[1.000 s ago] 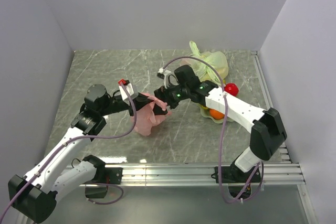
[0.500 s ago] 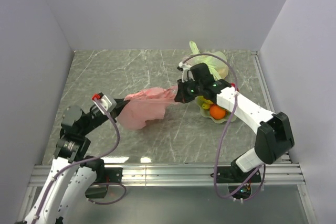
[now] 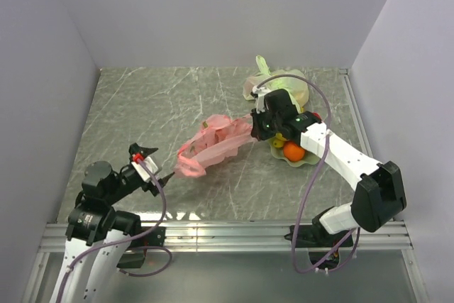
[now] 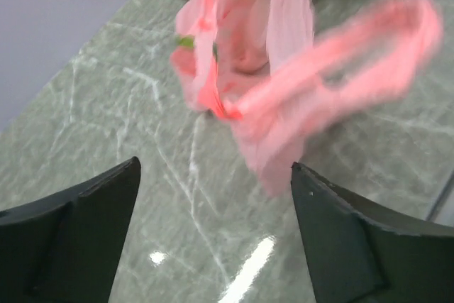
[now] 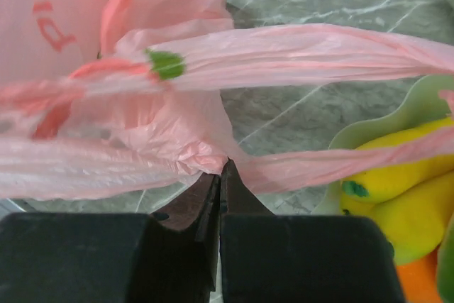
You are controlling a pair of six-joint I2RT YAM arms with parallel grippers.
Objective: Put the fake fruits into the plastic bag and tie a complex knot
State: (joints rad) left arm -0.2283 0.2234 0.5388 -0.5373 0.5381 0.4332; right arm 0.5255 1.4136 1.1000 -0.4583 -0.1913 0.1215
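Observation:
The pink plastic bag (image 3: 213,143) lies stretched across the table's middle, and its loop handle (image 4: 369,47) is blurred in the left wrist view. My right gripper (image 3: 257,127) is shut on a bunched fold of the bag (image 5: 163,125), with its fingertips (image 5: 223,168) pinching the plastic. My left gripper (image 3: 167,175) stands open at the near left, apart from the bag's end, with bare table between its fingers (image 4: 92,225). The fake fruits sit on the pale green plate (image 3: 306,161): an orange (image 3: 293,151), yellow bananas (image 5: 397,196) and a small red one (image 3: 316,116).
A pale green knotted plastic bag (image 3: 280,86) sits behind the plate at the back right. Grey walls close in the marble table on three sides. A metal rail (image 3: 234,232) runs along the near edge.
My left gripper has opened, let go of the pink bag and drawn back to the near left. The bag has gone slack and shifted right, still pinched in the right gripper.

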